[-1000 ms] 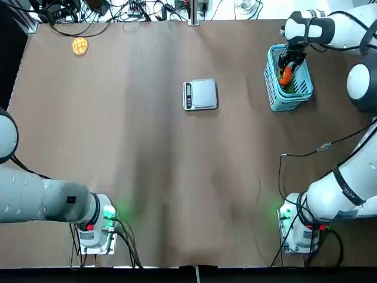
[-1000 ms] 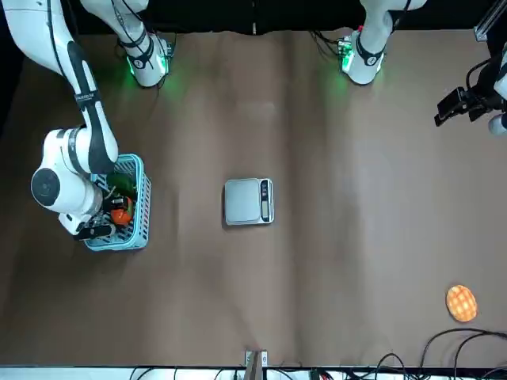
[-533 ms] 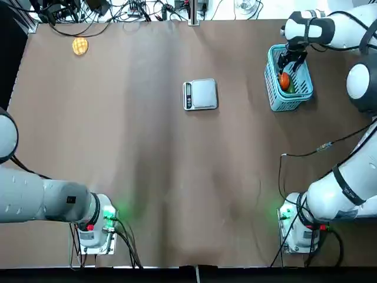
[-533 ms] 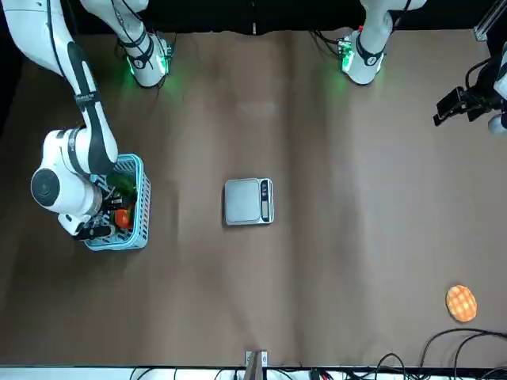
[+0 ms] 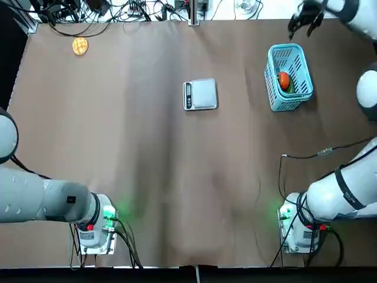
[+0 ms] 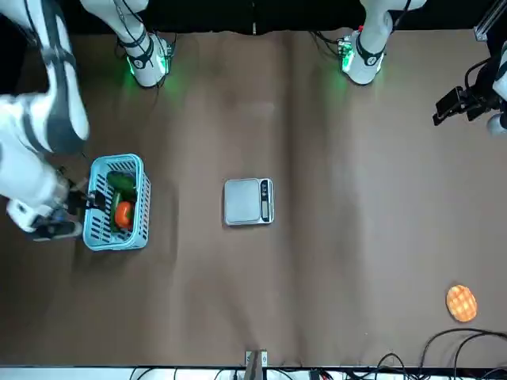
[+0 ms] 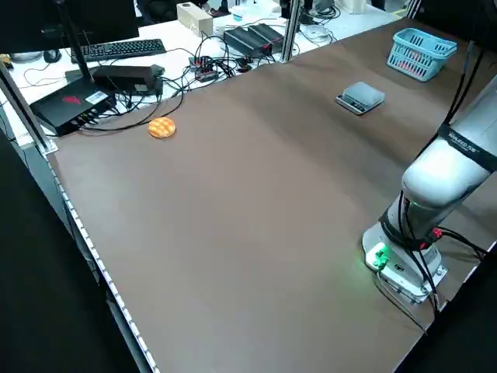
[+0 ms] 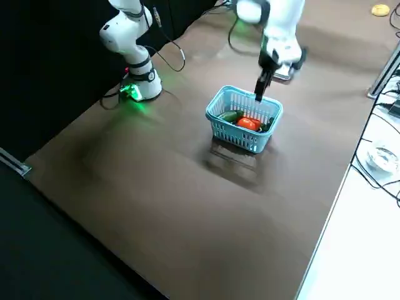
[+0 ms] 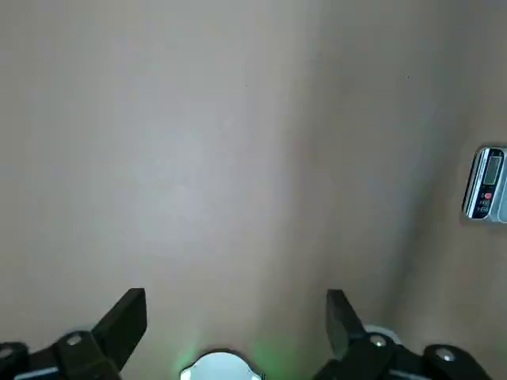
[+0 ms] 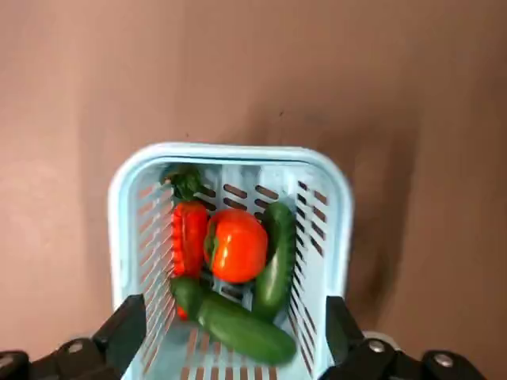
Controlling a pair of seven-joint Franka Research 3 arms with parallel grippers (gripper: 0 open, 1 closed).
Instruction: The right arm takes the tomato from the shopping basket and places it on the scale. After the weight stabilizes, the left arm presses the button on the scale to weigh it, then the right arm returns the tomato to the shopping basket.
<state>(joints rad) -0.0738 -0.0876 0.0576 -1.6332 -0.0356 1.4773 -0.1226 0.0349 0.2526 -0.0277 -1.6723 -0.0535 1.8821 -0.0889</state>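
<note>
Right wrist view: tomato [image 10: 235,245] in basket [image 10: 337,229], apart from open right claw [image 10: 230,348].

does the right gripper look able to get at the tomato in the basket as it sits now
Probably yes. The tomato lies beside the green vegetables in the open-topped shopping basket, and the open right gripper sits above it.

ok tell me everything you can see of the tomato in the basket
The tomato is small, round, glossy orange-red, with a green stem cap on one side. It lies inside the light-blue slatted shopping basket, next to two dark green cucumbers and beside a red pepper. No gripper touches it; the right gripper is above the basket, open.
</note>
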